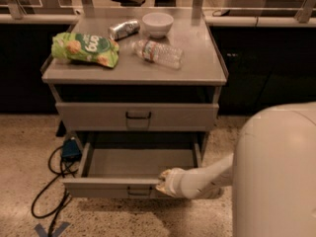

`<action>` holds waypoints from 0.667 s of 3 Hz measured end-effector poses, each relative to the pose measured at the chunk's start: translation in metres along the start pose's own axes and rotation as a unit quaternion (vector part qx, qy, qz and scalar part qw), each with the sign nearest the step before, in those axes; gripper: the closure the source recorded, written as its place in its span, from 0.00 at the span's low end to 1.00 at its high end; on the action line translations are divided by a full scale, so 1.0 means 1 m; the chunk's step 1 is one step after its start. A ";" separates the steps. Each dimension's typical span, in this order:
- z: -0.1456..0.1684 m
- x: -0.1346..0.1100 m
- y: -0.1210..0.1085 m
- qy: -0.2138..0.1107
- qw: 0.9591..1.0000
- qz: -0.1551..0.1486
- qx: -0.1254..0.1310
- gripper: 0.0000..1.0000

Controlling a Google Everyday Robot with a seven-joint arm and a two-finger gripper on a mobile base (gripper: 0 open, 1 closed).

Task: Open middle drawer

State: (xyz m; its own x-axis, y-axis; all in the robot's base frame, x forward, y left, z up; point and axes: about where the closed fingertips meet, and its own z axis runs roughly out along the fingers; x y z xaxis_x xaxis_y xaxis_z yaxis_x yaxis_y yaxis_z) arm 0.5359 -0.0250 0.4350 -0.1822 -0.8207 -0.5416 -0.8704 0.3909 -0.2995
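The middle drawer is pulled out of the grey cabinet, and its shallow grey tray shows, with nothing visible in it. Its small black loop handle sits at the centre of the low front panel. My gripper is at the top edge of that front panel, just right of the handle, at the end of my white arm reaching in from the right. The taller-fronted drawer above it is closed.
On the cabinet top lie a green snack bag, a can, a white bowl and a plastic bottle. A black cable and a blue box lie on the floor at the left. My white body fills the right.
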 end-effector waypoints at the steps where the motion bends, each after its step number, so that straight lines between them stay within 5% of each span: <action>1: -0.011 0.007 0.019 0.008 1.000 0.004 -0.003 1.00; 2: -0.012 0.006 0.020 0.008 1.000 0.004 -0.003 1.00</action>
State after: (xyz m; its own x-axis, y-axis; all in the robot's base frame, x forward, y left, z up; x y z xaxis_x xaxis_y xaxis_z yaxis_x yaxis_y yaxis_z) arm 0.5122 -0.0274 0.4348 -0.1959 -0.8238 -0.5320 -0.8719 0.3946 -0.2900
